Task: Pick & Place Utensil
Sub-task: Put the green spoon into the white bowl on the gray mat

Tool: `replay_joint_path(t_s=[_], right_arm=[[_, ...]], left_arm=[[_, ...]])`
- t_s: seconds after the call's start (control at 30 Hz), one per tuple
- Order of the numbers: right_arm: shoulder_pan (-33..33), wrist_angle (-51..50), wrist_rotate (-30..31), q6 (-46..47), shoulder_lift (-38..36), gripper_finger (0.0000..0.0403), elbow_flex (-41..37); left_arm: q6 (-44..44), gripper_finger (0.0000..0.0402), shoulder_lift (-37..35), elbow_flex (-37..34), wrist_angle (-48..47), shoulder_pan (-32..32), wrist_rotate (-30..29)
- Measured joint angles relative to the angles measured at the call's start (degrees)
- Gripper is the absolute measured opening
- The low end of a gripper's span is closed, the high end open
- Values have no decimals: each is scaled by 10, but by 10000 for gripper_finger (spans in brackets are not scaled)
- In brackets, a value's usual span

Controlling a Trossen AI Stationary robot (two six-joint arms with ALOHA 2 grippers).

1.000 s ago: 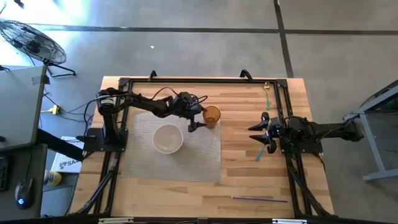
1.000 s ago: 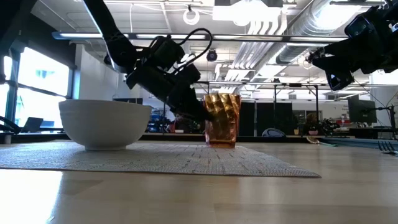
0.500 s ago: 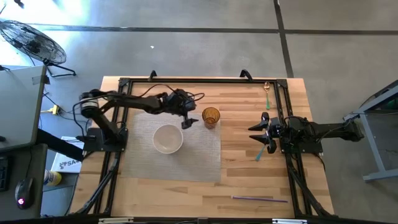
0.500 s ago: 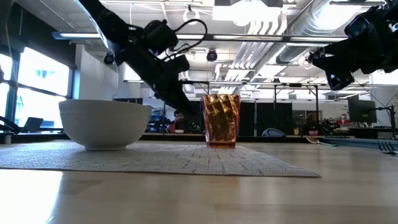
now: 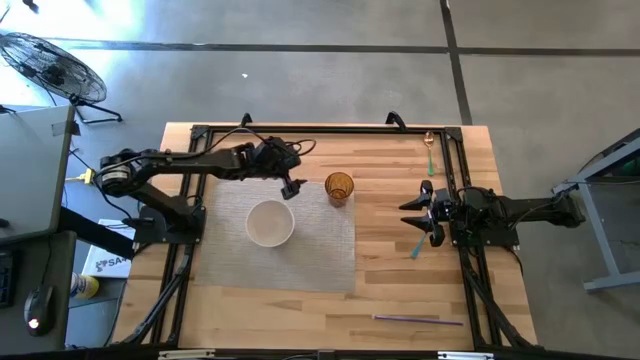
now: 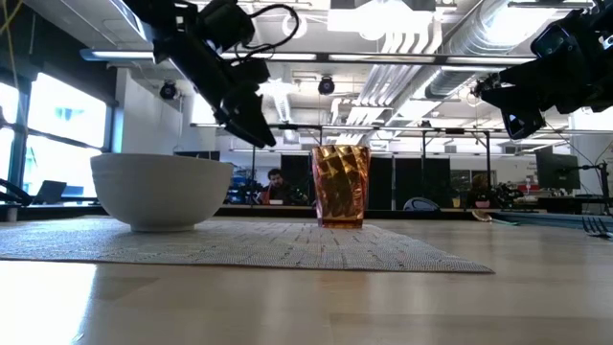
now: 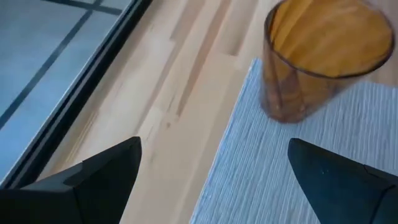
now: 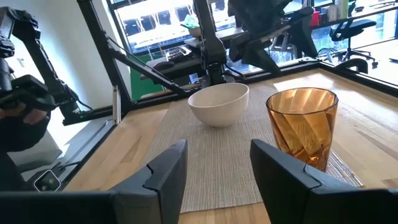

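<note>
On the table point(image 5: 390, 270) a mat point(image 5: 320, 255) carries a bowl point(image 5: 270, 222) and, at its far right corner, a cup point(image 5: 340, 187); utensils point(image 5: 418, 246) lie right of the mat.

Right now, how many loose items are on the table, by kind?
Bowl: 1, white bowl on the placemat.
Cup: 1, amber cup at the mat's corner.
Placemat: 1, grey placemat.
Utensils: 3, gold spoon, teal utensil, purple utensil.
Total: 6.
</note>
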Motion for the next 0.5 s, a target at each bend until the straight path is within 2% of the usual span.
replay_joint_path(t_s=[0.17, 0.33, 0.5], right_arm=[[0, 0, 0, 0, 0, 170, 0], [0, 0, 0, 0, 0, 170, 0], [0, 0, 0, 0, 0, 170, 0]], left_arm=[[10, 399, -3, 0, -11, 0, 48], [15, 399, -4, 0, 0, 0, 48], [15, 399, -43, 0, -39, 0, 48]])
